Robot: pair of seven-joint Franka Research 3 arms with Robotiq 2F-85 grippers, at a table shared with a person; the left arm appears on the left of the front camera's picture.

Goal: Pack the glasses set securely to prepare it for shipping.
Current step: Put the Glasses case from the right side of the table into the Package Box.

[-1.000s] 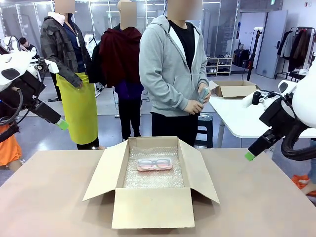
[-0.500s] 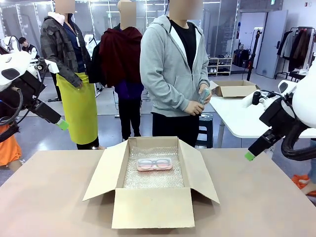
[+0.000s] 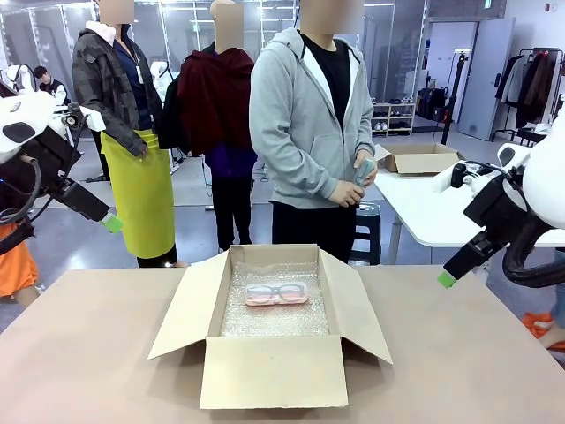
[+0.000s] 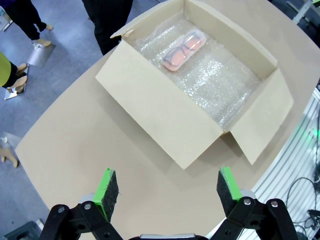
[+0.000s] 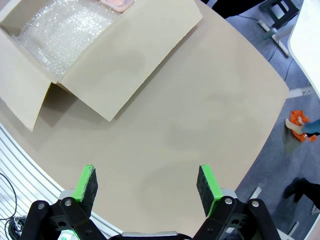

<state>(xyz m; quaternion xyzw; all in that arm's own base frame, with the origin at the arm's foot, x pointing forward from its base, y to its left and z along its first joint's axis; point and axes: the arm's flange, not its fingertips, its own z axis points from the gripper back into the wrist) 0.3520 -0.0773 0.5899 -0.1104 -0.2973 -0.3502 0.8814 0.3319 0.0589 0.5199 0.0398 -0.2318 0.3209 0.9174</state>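
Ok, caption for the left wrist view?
Open left gripper high over the table; pink glasses case lies on bubble wrap inside the open cardboard box.

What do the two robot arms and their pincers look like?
The left arm and right arm have white shells, black joints and black cables. The left pincer and right pincer are black, each with two fingers bearing green pads.

Both arms hang raised at the sides, left gripper (image 4: pixel 167 186) and right gripper (image 5: pixel 147 182) with jaws wide apart
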